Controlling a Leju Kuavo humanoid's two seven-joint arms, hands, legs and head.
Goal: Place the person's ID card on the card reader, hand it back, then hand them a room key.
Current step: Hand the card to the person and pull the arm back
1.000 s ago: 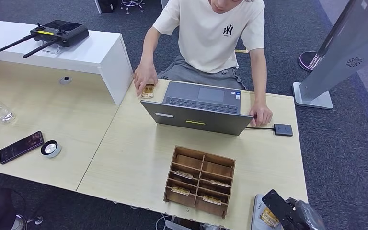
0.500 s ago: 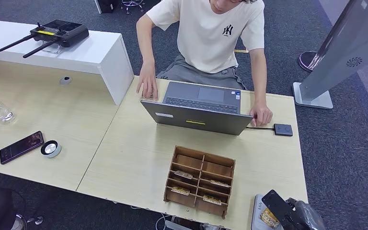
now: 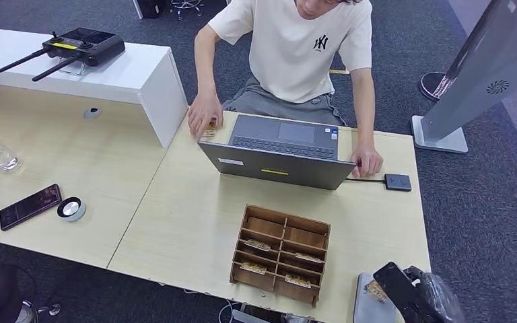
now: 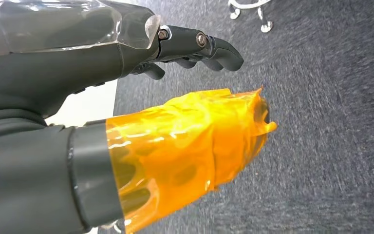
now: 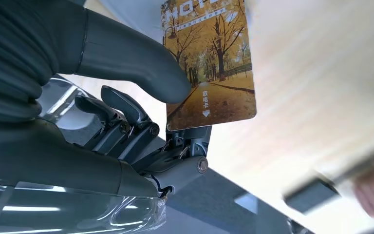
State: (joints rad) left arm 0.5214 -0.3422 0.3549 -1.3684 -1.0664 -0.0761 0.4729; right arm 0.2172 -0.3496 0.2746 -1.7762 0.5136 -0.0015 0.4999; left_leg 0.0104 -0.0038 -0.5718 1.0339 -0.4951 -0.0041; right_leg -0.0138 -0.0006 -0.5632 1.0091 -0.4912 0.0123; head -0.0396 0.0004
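Item: right robot hand, near desk corner. Pinches a card between thumb and fingers; autumn-tree print visible in the right wrist view. Change: in the earlier frames the card lay flat over the grey reader under the hand; now it has come up off the pad, with only an edge showing in the head view, and the hand has shifted slightly. Reading: the scan step looks finished and the hand-back is probably starting.

Item: left robot hand. Hangs over the carpet, fingers loosely curled apart, holding nothing; an orange film covers the thumb.

Item: person, seated across the desk behind the laptop. One hand is still on a second card at the far desk edge, half covering it. The other hand rests by the laptop corner, unchanged.

Item: wooden rack, room keys in several compartments, untouched.
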